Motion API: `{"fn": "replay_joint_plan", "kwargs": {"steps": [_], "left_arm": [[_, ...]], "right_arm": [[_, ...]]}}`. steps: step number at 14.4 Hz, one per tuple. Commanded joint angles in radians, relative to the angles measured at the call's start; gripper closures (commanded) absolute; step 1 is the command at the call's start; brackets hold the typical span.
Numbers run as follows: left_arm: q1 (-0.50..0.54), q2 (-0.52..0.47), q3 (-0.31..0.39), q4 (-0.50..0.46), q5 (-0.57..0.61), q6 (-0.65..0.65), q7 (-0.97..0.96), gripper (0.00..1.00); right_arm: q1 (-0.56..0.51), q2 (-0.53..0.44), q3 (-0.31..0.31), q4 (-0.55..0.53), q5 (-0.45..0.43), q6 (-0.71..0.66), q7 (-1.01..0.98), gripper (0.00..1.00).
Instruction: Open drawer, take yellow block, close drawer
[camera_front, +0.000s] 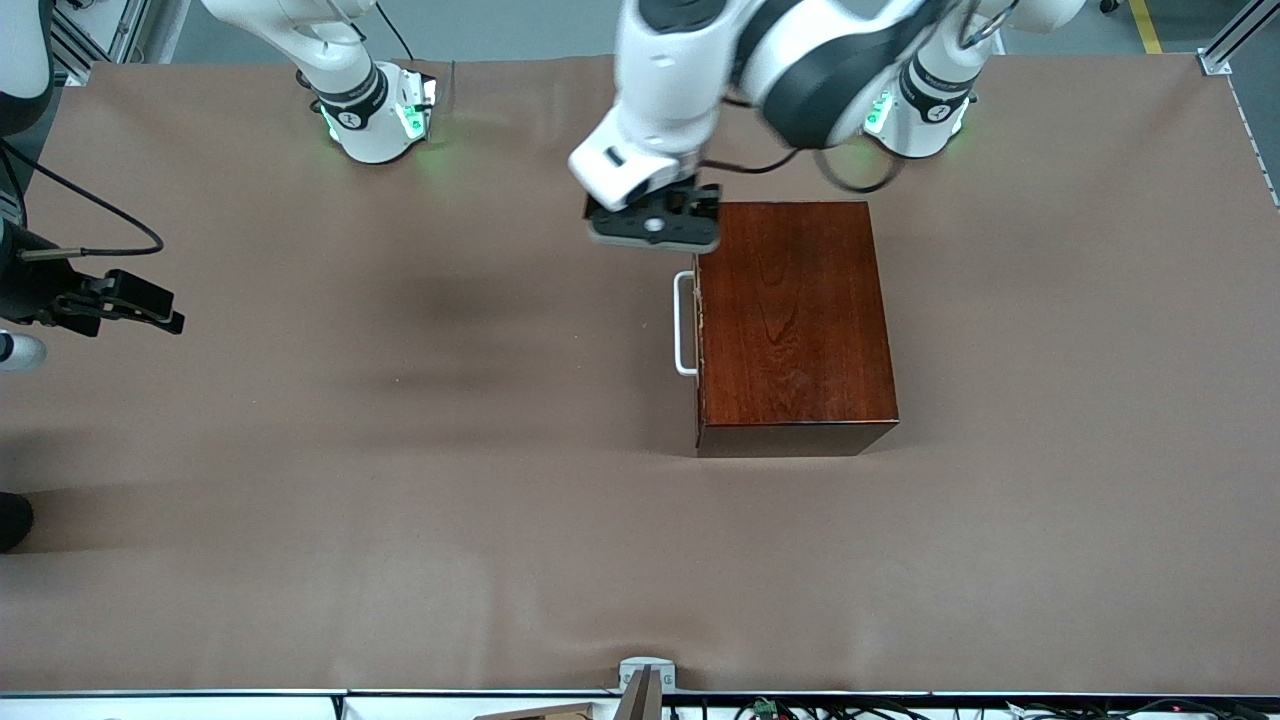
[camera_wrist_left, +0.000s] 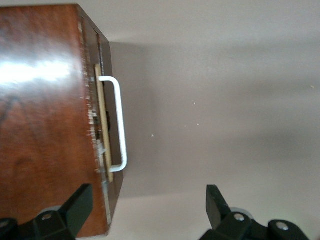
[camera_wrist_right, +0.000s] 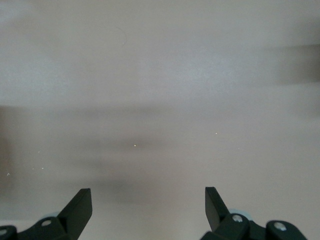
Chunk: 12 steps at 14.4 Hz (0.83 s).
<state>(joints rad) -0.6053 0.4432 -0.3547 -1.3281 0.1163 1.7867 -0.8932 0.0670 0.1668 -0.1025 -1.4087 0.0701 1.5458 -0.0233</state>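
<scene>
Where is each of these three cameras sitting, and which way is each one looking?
Front view: high across the table, facing both arms; shows the closed drawer's wooden box, the left pincer over its corner, and the right pincer waiting at the table's edge.
Left wrist view: on the left arm's wrist, looking down past its open fingers at the box and white handle.
Right wrist view: on the right wrist, looking down at bare table; open fingers show.
Shared: front and left wrist views both show box and handle.
</scene>
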Motion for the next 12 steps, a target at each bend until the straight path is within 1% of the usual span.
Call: {"fn": "replay_joint_plan", "kwargs": {"steps": [1, 4, 5, 7, 9, 12], "left_arm": [[-0.118, 0.113, 0.08, 0.061, 0.084, 0.013, -0.098, 0.0], [-0.23, 0.181, 0.216, 0.061, 0.086, 0.02, -0.099, 0.0], [-0.243, 0.196, 0.238, 0.061, 0.086, 0.02, -0.096, 0.0], [-0.241, 0.23, 0.246, 0.061, 0.086, 0.029, -0.092, 0.0], [-0.241, 0.247, 0.261, 0.06, 0.089, 0.037, -0.069, 0.0], [-0.24, 0.262, 0.263, 0.058, 0.089, 0.037, -0.055, 0.0]], "right_arm": [[-0.033, -0.003, 0.0, 0.005, -0.004, -0.012, 0.011, 0.0], [-0.038, -0.003, 0.0, 0.001, -0.004, -0.006, 0.014, 0.0], [-0.038, -0.003, 0.0, 0.001, -0.006, -0.004, 0.014, 0.0], [-0.036, -0.003, 0.0, -0.001, -0.006, -0.004, 0.014, 0.0], [-0.036, -0.001, 0.0, -0.001, -0.006, -0.007, 0.014, 0.0], [-0.036, -0.001, 0.0, -0.001, -0.007, -0.01, 0.014, 0.0]]}}
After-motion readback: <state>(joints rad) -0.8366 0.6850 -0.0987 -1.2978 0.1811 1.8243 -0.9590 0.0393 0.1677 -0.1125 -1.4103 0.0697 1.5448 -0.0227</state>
